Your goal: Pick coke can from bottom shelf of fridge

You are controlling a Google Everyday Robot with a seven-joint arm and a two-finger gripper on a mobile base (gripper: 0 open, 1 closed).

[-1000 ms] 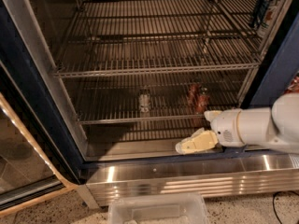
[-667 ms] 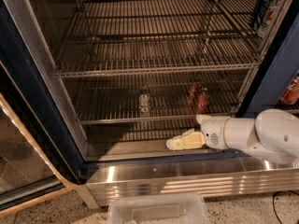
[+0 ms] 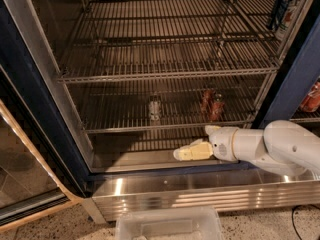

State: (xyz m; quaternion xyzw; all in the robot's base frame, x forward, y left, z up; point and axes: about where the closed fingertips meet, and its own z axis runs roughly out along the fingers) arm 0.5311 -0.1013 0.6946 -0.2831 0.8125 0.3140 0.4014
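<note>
The fridge (image 3: pixel 35 109) stands open, with a dark blue frame and steel wire racks. Two red coke cans (image 3: pixel 216 109) stand close together on the bottom shelf (image 3: pixel 165 128), right of its middle. A pale silvery can (image 3: pixel 155 109) stands on the same shelf near its centre. My gripper (image 3: pixel 192 151), pale yellow on a white arm, reaches in from the right. It points left, low over the fridge floor, below and in front of the red cans and apart from them. It holds nothing that I can see.
A dark blue carton (image 3: pixel 282 6) stands on the top right rack. The blue frame post (image 3: pixel 295 74) rises just right of the cans, with red items (image 3: pixel 312 96) beyond it. A clear plastic bin (image 3: pixel 170 224) sits on the floor before the steel base strip (image 3: pixel 200 191). The glass door (image 3: pixel 25 174) hangs open at left.
My gripper has moved left along the fridge floor, with the arm reaching further in. The cans have not moved.
</note>
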